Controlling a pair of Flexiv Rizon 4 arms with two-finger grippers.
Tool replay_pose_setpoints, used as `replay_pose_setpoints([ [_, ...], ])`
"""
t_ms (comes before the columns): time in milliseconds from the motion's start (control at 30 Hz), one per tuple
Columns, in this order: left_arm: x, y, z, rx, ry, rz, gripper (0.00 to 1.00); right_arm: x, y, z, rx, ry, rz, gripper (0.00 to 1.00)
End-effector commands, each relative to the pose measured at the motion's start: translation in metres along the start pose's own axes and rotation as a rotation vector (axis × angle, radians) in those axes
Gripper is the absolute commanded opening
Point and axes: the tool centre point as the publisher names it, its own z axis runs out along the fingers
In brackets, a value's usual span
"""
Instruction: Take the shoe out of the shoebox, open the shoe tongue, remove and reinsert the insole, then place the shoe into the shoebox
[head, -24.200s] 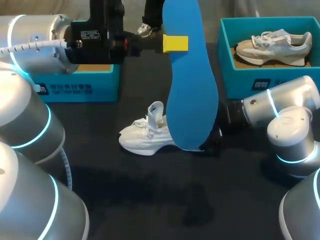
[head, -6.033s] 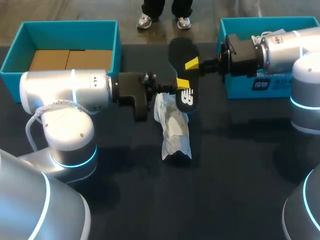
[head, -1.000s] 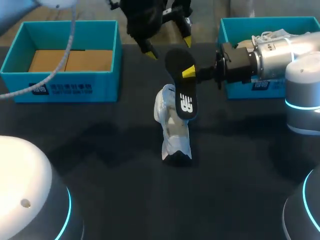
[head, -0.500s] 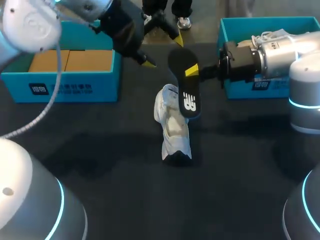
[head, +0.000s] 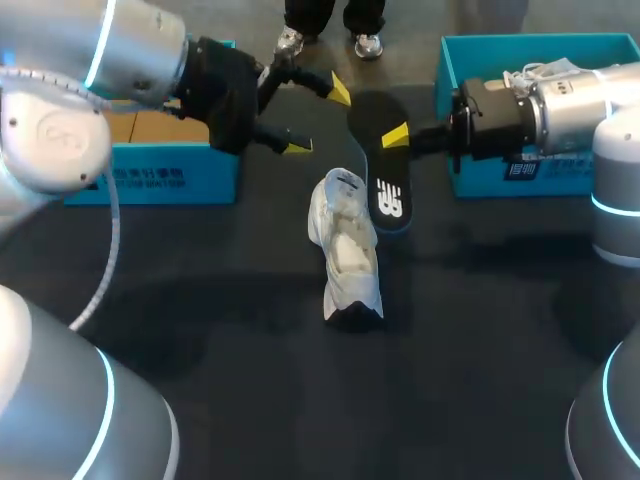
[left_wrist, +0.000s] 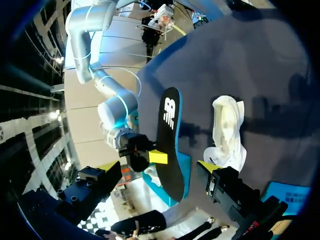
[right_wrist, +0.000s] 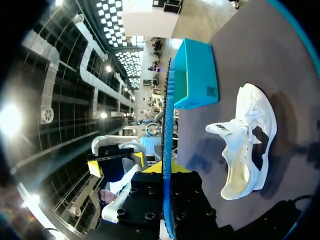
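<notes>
A white shoe (head: 346, 246) lies on the black table, opening upward, also seen ahead of both wrist cameras (left_wrist: 227, 129) (right_wrist: 248, 140). Just above its toe end hangs a black insole (head: 386, 172) with a blue underside. My right gripper (head: 397, 135) is shut on the insole's upper half. In the right wrist view the insole (right_wrist: 167, 125) stands edge-on between the fingers of that gripper (right_wrist: 166, 172). My left gripper (head: 320, 117) stands open left of the insole, touching nothing. From the left wrist the insole (left_wrist: 168, 131) stands ahead of its spread gripper (left_wrist: 157, 166).
A teal shoebox (head: 170, 172) stands at the back left, partly behind my left arm, also visible as the teal box (right_wrist: 198, 75). A second teal box (head: 452, 120) at the back right holds another shoe (head: 547, 71), partly covered by my right arm.
My left arm has swung down and leftward, bringing its open gripper low beside the insole. The right gripper has carried the insole slightly right and lower. The shoe has not moved.
</notes>
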Motion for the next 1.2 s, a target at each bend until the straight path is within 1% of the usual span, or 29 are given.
replay_pose_setpoints([
  [33, 0.011, -0.008, -0.002, -0.045, -0.345, 0.008, 1.0, 0.003, -0.007, -0.004, -0.016, -0.001, 0.001, 0.0],
  [433, 0.025, -0.012, -0.002, -0.088, -0.43, -0.004, 1.0, 0.007, -0.01, -0.006, -0.029, 0.043, 0.014, 0.0],
  [633, 0.035, -0.019, 0.002, -0.081, -0.442, -0.016, 1.0, 0.012, -0.011, -0.007, -0.032, 0.055, 0.016, 0.0],
  [767, 0.041, -0.023, 0.006, -0.078, -0.461, -0.067, 1.0, 0.015, -0.012, -0.005, -0.021, 0.055, 0.019, 0.0],
  [933, 0.043, -0.026, 0.012, -0.079, -0.467, -0.072, 1.0, 0.02, -0.022, -0.001, 0.013, 0.052, 0.022, 0.0],
  [1067, 0.041, -0.026, 0.02, -0.088, -0.489, -0.085, 1.0, 0.024, -0.027, 0.0, 0.013, 0.038, 0.026, 0.0],
  [1200, 0.035, -0.026, 0.03, -0.105, -0.516, -0.116, 1.0, 0.026, -0.029, 0.008, 0.013, 0.038, 0.026, 0.0],
])
